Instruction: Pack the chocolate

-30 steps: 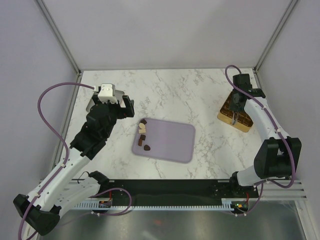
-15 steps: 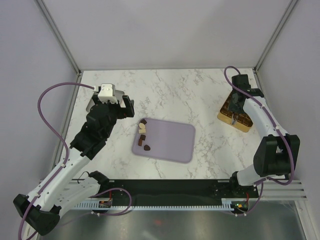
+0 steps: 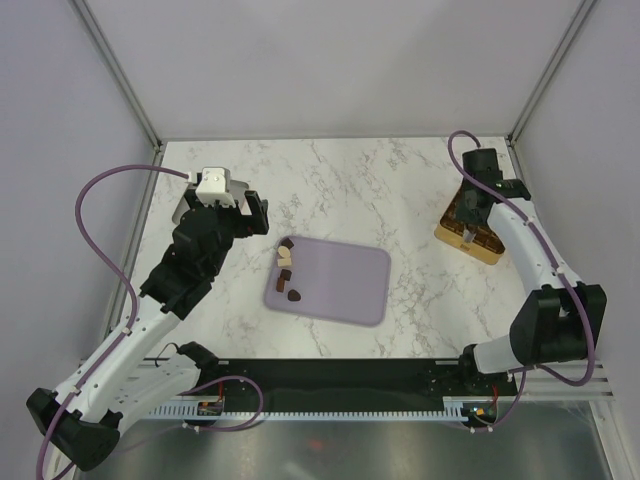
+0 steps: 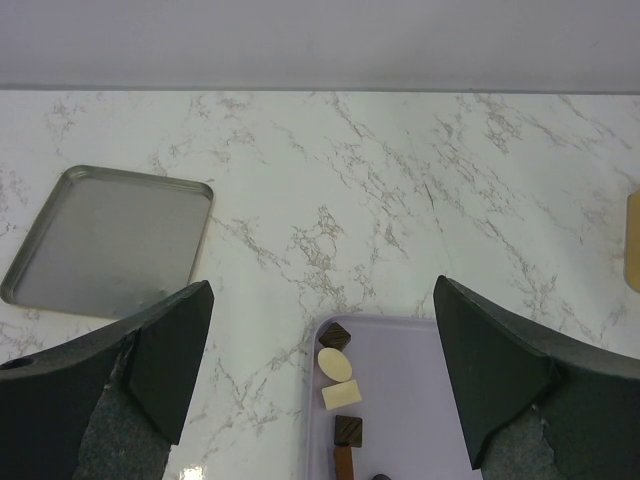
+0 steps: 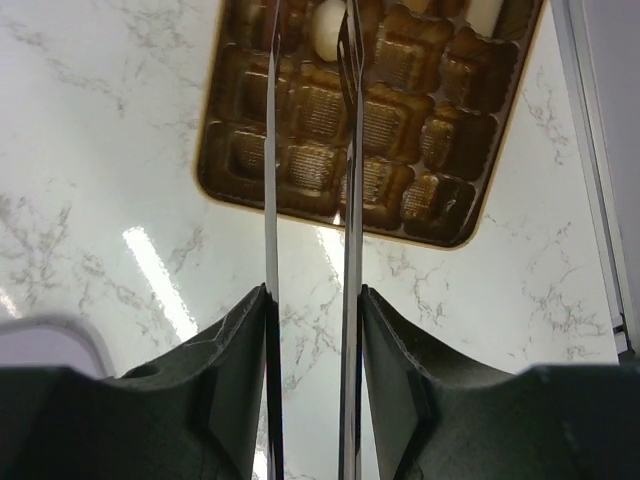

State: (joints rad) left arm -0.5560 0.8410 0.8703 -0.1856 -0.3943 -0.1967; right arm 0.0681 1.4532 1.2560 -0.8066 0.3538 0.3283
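Several chocolates [image 3: 286, 258] lie in a row along the left edge of the lilac tray [image 3: 340, 285]. In the left wrist view they are a dark square [image 4: 334, 335], a cream oval [image 4: 336, 364], a cream block [image 4: 342, 394] and another dark square [image 4: 348, 430]. My left gripper [image 3: 243, 213] is open and empty, back and left of the tray. My right gripper [image 3: 469, 222] is part open, holding the metal tongs [image 5: 270, 150] over the gold box [image 5: 250, 150]. A cream piece [image 5: 326, 28] sits between the tong tips; I cannot tell if it is pinched.
A grey metal tray [image 4: 110, 240] lies on the marble table, left of the lilac tray. The gold box [image 3: 487, 248] sits near the right wall and table edge. Frame posts stand at the far corners.
My right gripper with the tongs has stayed nearly in place over the gold box. The left arm and the chocolates on the tray have not moved.
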